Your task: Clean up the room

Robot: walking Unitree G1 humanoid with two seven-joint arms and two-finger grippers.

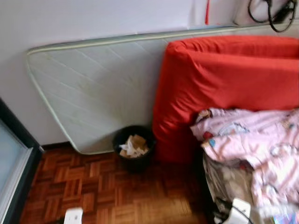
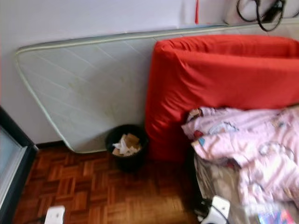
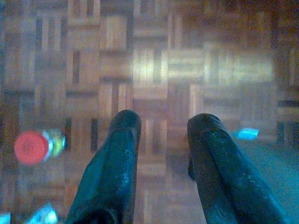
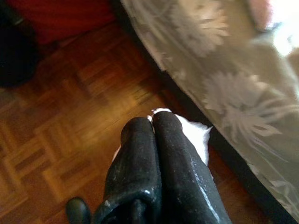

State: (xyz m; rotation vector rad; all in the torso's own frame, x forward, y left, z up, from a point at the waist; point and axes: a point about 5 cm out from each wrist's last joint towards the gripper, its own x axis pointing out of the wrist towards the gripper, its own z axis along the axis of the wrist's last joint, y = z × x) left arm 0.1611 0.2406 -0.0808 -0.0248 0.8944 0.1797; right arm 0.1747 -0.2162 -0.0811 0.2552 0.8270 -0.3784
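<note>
**Tissue in hand, bin ahead: the tidy-up is partly done**

The right gripper [image 4: 154, 122] has its two black fingers pressed together on a crumpled white tissue [image 4: 195, 137], whose edges poke out past the fingertips. It hangs low over the parquet floor [image 1: 117, 196], just beside the dark edge of the bed, where a grey floral sheet [image 4: 224, 70] drapes down. The left gripper [image 3: 163, 126] has its fingers apart with nothing between them, pointing down at bare parquet. Near it on the floor lies a small bottle with a red cap [image 3: 32, 147], blurred, and a bright blue scrap [image 3: 245, 134] that cannot be identified.

In the head views, a black waste bin [image 1: 134, 148] stands at about 12 o'clock from the robot, just beside the foot of a red mattress [image 1: 229, 88] and in front of a pale mattress [image 1: 93, 93] leaning on the wall. The bin already holds crumpled paper and scraps. At 2 o'clock a pink patterned blanket [image 1: 252, 149] lies rumpled on the bed.

As a judgement, the task is under way: some rubbish is binned and one more piece is picked up but not yet dropped in. The bottle, the blue scrap and the untidy bedding appear to be left.
</note>
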